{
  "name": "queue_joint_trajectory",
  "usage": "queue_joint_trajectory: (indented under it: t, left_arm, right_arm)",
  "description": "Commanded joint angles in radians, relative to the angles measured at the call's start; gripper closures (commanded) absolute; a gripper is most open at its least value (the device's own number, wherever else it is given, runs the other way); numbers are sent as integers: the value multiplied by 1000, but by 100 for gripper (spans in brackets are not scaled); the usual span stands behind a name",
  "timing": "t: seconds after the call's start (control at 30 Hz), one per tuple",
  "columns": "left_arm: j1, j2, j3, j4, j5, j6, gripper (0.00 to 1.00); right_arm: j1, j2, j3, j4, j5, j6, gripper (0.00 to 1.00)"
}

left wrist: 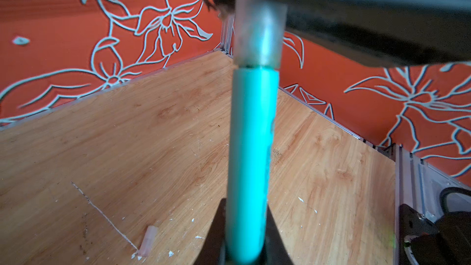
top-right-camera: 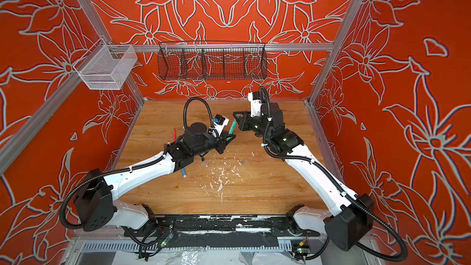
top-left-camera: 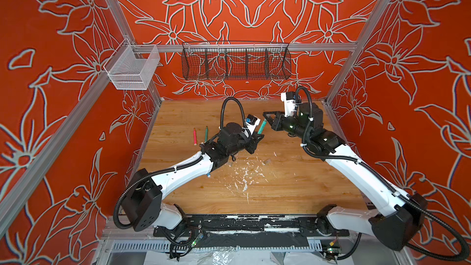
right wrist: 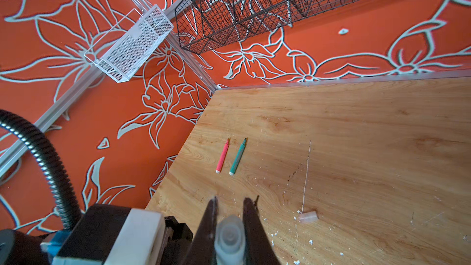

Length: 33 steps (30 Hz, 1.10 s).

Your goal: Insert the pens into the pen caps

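- Gripping the held green pen (left wrist: 251,149) by its smooth, round teal barrel, we are pinching it in our left gripper (left wrist: 244,202), jaws closed tight on it above the table's middle.
- We are clamping a stubby, translucent greyish held cap (left wrist: 258,29) in our right gripper (right wrist: 230,198), jaws closed on it. The cap is covering the pen's tip, its mouth meeting the barrel.
- A red-pink pen (top-left-camera: 195,136) and a second green pen (top-left-camera: 206,133) are lying side by side, not touching, at the table's left.
- Our left arm (top-left-camera: 183,172) is hiding most of a blue pen (top-right-camera: 183,173).
- A loose cap (right wrist: 308,216) is lying on the grainy wooden table (top-left-camera: 293,187) near white flecks (top-left-camera: 244,174).
- A black wire basket (top-left-camera: 235,62) and a white mesh basket (top-left-camera: 132,68) are hanging from the frame.
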Motion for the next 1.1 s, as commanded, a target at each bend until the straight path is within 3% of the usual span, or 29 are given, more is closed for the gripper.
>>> queue_joint_trajectory:
  t: [0.0, 0.57, 1.07]
  left_arm:
    - [64, 2, 118, 297, -91, -16, 100]
    - [115, 62, 244, 372, -95, -27, 100]
    - [144, 53, 266, 411, -88, -71, 100]
  right_arm:
    - [54, -5, -84, -210, -151, 5, 100]
    - [127, 14, -196, -207, -102, 15, 100]
    - [159, 80, -283, -170, 1, -24, 100]
